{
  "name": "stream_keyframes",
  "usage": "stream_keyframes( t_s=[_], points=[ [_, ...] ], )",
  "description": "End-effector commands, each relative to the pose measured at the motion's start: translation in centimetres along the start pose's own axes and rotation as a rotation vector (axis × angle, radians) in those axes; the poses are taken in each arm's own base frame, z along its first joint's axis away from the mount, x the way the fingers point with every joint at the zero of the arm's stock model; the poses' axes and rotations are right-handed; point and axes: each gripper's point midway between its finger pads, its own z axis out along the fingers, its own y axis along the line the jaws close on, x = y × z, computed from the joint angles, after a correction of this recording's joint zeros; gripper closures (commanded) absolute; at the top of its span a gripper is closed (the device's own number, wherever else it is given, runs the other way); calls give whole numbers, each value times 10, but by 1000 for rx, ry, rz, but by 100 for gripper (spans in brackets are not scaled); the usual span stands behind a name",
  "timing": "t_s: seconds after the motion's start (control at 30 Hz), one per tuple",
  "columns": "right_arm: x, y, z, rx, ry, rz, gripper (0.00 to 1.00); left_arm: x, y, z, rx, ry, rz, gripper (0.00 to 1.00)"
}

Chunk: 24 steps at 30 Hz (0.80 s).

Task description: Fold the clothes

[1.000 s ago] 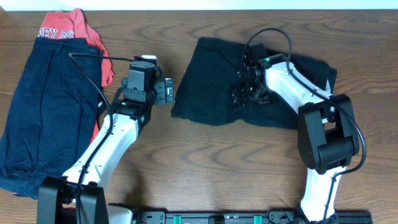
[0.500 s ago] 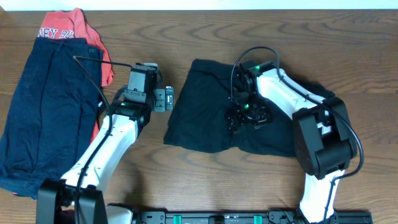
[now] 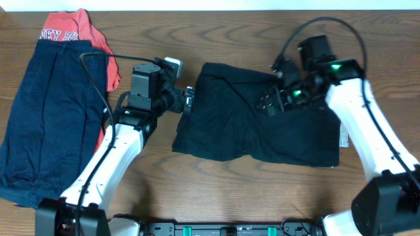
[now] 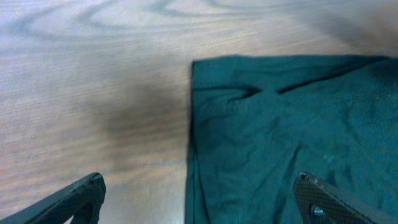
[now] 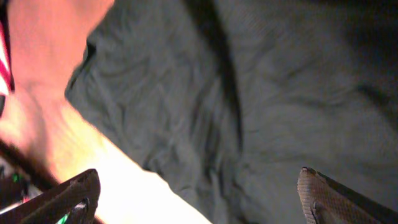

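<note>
A black garment (image 3: pixel 256 128) lies spread flat at the table's middle, with a pale strip (image 3: pixel 342 136) at its right edge. My left gripper (image 3: pixel 188 99) hangs open at its upper left edge. In the left wrist view the garment's (image 4: pixel 280 137) corner and left hem lie below the open left gripper (image 4: pixel 199 200). My right gripper (image 3: pixel 270 103) is open above the garment's upper middle. The right wrist view shows wrinkled black cloth (image 5: pixel 249 106) under the open right gripper (image 5: pixel 199 200), nothing held. Navy-blue shorts (image 3: pixel 52 111) lie at the far left over a coral-red lettered tee (image 3: pixel 73 27).
Brown wooden table (image 3: pixel 216 190) with bare wood in front of the garment and between the two piles. The arms' bases stand at the front edge. A black cable (image 3: pixel 92 65) from the left arm loops over the shorts.
The right gripper has lifted off the black garment and swung up and right. The garment now lies flatter and lower. The left gripper has moved right to the garment's left edge.
</note>
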Motion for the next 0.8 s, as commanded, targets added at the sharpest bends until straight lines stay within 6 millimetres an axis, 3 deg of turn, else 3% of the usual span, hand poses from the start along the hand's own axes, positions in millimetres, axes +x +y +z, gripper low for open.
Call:
stream_keyframes(
  t_s=[0.0, 0.37, 0.57, 0.77],
  points=[
    [-11, -7, -21, 4, -80, -1, 1, -4, -11, 12, 84, 0, 35, 2],
    [-26, -24, -31, 29, -158, 11, 1, 15, -40, 79, 177, 92, 117, 2],
    [-31, -28, -33, 51, -180, 4, 1, 19, -35, 105, 174, 78, 120, 2],
    [-37, -29, -34, 56, -200, -7, 1, 29, -9, 132, 44, 68, 127, 2]
  ],
)
